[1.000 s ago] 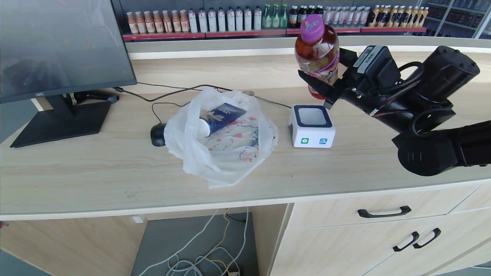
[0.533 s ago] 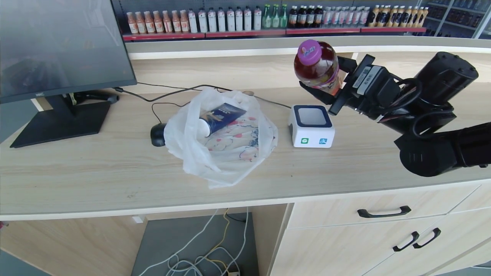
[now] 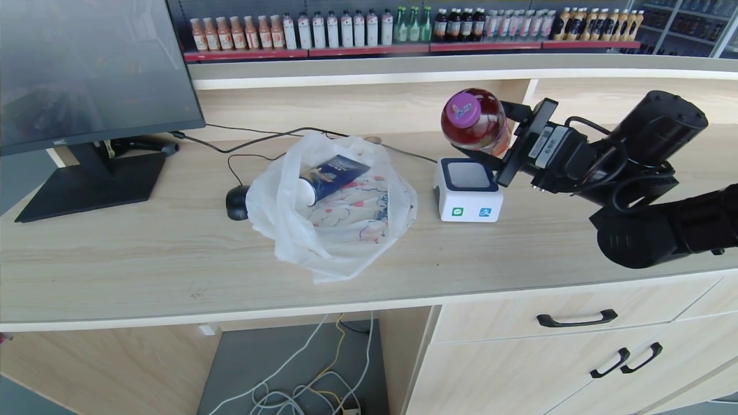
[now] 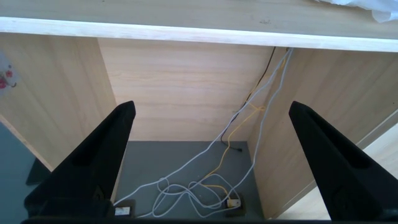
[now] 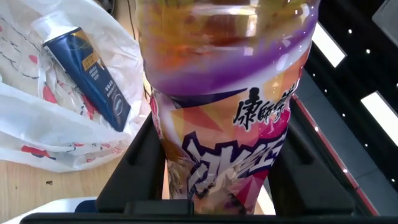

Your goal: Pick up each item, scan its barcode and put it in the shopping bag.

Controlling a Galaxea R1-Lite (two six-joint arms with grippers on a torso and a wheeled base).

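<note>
Left fingers (image 4: pixel 93 168): spread wide, holding nothing, parked below the worktop (image 3: pixel 144 253) edge. Shopping bag (image 3: pixel 340 230): white plastic, lying open on the worktop, mouth up to receive goods; contains one dark blue tube (image 3: pixel 331 176). Bottle (image 3: pixel 475 121): purple-capped drink, clamped by the right fingers (image 3: pixel 475 157), tipped over just above the scanner (image 3: pixel 467 190), presumably to present its barcode; not yet bagged.
</note>
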